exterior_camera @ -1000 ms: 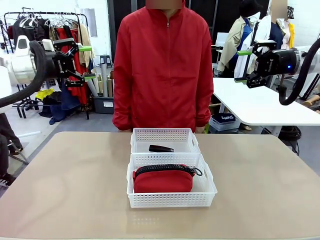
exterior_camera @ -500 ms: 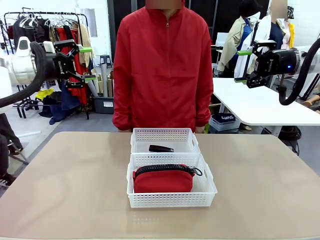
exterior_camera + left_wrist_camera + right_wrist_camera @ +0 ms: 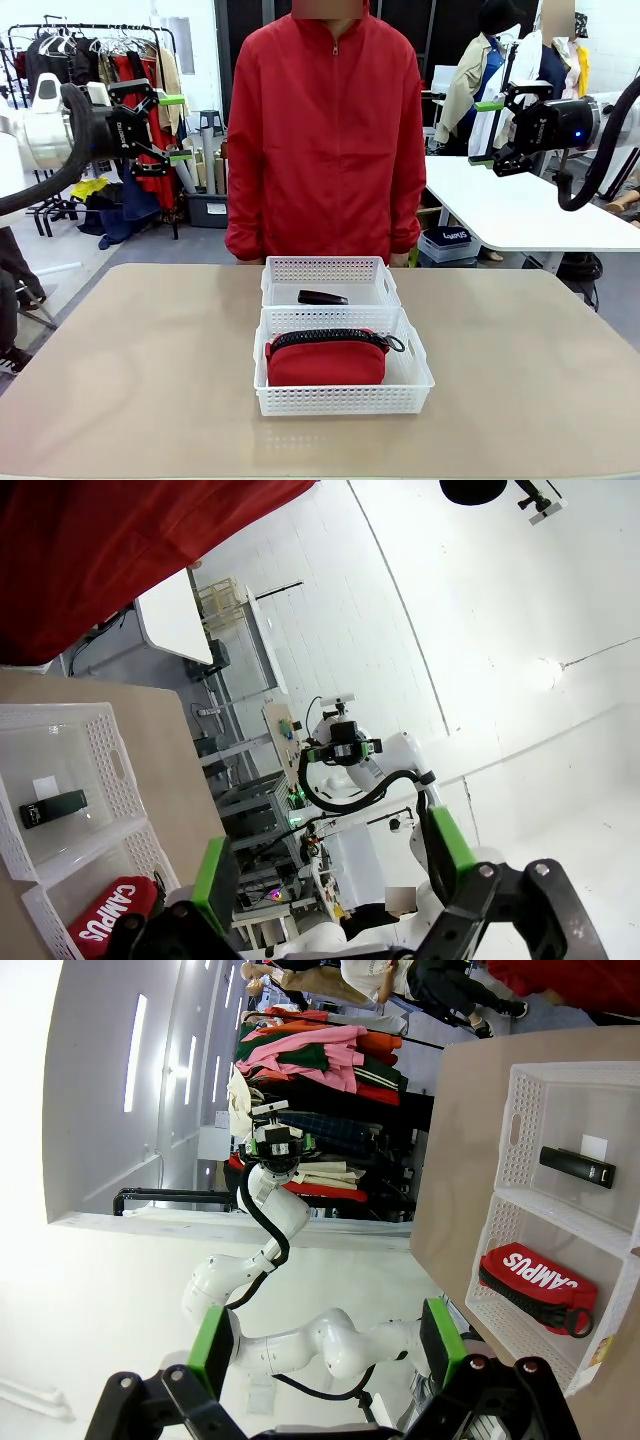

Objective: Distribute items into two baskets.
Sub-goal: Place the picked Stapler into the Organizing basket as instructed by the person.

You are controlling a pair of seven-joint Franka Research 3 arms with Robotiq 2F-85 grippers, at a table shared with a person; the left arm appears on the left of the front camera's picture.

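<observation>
Pouch (image 3: 326, 362) and stapler (image 3: 322, 297) lie in baskets (image 3: 345, 400), well below both raised, spread-apart pincers (image 3: 172, 127) (image 3: 489, 132).

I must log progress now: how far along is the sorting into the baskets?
It looks done: the red pouch lies in the near basket, the stapler in the far basket. Left gripper and right gripper are raised, open, holding nothing. Nothing visible remains.
</observation>
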